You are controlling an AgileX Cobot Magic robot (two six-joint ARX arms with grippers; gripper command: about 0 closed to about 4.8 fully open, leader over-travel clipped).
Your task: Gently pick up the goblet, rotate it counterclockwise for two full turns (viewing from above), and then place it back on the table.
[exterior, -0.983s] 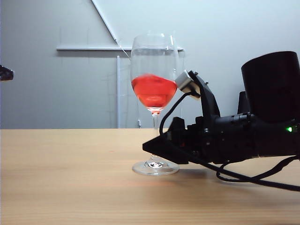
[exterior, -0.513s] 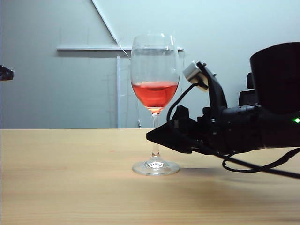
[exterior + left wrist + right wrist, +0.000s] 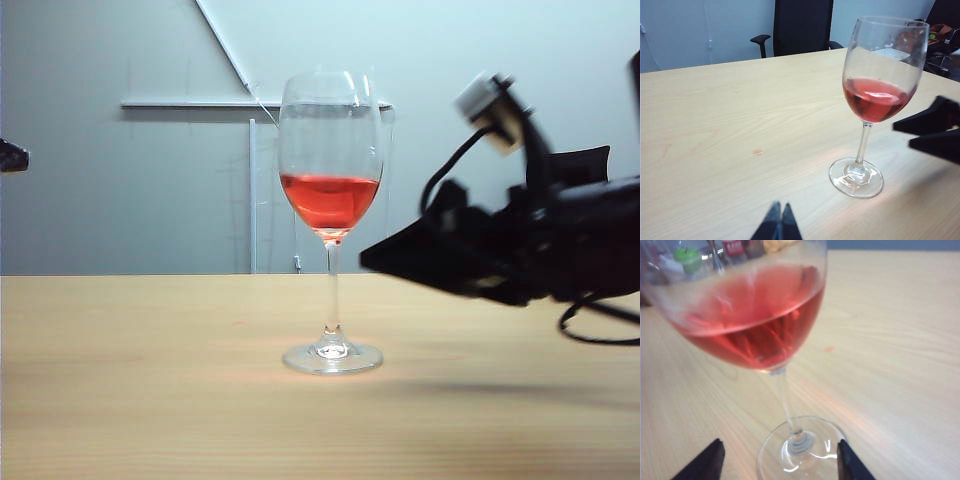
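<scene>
One goblet (image 3: 331, 220) stands upright on its round flat foot on the pale wood-grain worktop (image 3: 120, 390), well in from the edges. It is clear glass with a tulip bowl, a thin stem and red liquid in the lower bowl. Right gripper (image 3: 375, 258) hangs above the worktop beside the glass, level with the upper stem, not touching it; its black pointed jaws are spread. Left gripper (image 3: 778, 220) sits apart from the goblet, jaws pressed together. A black chair (image 3: 800, 25) stands beyond the far edge.
</scene>
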